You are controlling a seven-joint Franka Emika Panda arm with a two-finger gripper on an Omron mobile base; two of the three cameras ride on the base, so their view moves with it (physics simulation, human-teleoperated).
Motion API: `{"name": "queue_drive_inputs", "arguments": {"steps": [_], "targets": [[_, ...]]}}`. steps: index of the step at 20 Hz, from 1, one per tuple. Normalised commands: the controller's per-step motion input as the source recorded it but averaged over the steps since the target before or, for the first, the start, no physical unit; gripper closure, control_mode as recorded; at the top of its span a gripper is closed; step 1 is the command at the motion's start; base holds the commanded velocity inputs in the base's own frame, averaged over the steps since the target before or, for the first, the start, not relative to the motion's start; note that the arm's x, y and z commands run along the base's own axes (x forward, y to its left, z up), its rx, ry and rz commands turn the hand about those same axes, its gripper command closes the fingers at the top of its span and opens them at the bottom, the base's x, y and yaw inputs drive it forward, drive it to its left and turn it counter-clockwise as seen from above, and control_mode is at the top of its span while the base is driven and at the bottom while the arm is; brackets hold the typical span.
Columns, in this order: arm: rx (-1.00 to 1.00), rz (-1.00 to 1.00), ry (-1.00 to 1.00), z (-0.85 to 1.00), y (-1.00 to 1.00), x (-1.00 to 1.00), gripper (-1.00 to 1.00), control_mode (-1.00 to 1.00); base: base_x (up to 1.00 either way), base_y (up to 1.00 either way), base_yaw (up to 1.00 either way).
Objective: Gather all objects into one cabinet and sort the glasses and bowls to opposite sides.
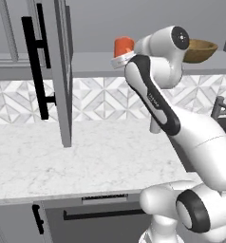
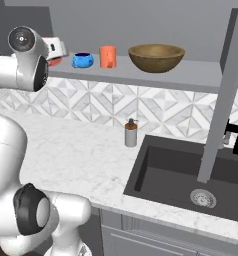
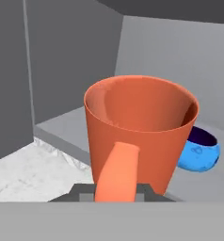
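Plainly, the shelf (image 2: pixel 201 70) runs across the top of the right base view; the wood bowl (image 2: pixel 156 57) stands on it at upper centre-right, the second mug (image 2: pixel 107 57) just left of that, and the blue bowl (image 2: pixel 82 60) left again, near the arm. In the hand view the held mug (image 3: pixel 142 127) sits at centre frame, upright, mouth up, straight ahead of the gripper (image 3: pixel 112 190); its handle (image 3: pixel 117 172) points back toward the camera and runs down between the two tips, so the jaws look clenched on it, though the contact itself is hidden. The blue bowl lies just beside the held mug, at its lower right; bare shelf shows at lower left. The placing probably turns on that: mug to the frame's left, away from the bowls.
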Motion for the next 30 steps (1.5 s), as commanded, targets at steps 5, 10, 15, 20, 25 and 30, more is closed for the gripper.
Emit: {"name": "queue_drive_inputs", "arguments": {"steps": [5, 10, 15, 20, 25, 30], "targets": [[-0.17, 0.02, 0.17, -0.22, 0.31, 0.83, 1.0, -1.0, 0.0, 0.0, 0.0], [-0.04, 0.0, 0.01, -0.2, 0.21, 0.5, 1.0, -1.0, 0.0, 0.0, 0.0], [0.0, -0.06, 0.0, -0.25, 0.0, 0.27, 1.0, -1.0, 0.0, 0.0, 0.0], [0.0, -0.1, 0.0, -0.31, 0.0, 0.31, 1.0, -1.0, 0.0, 0.0, 0.0], [0.0, -0.09, 0.0, 0.0, 0.01, 0.32, 1.0, -1.0, 0.0, 0.0, 0.0], [0.01, -0.06, 0.0, -0.08, 0.09, 0.33, 1.0, -1.0, 0.0, 0.0, 0.0]]}}
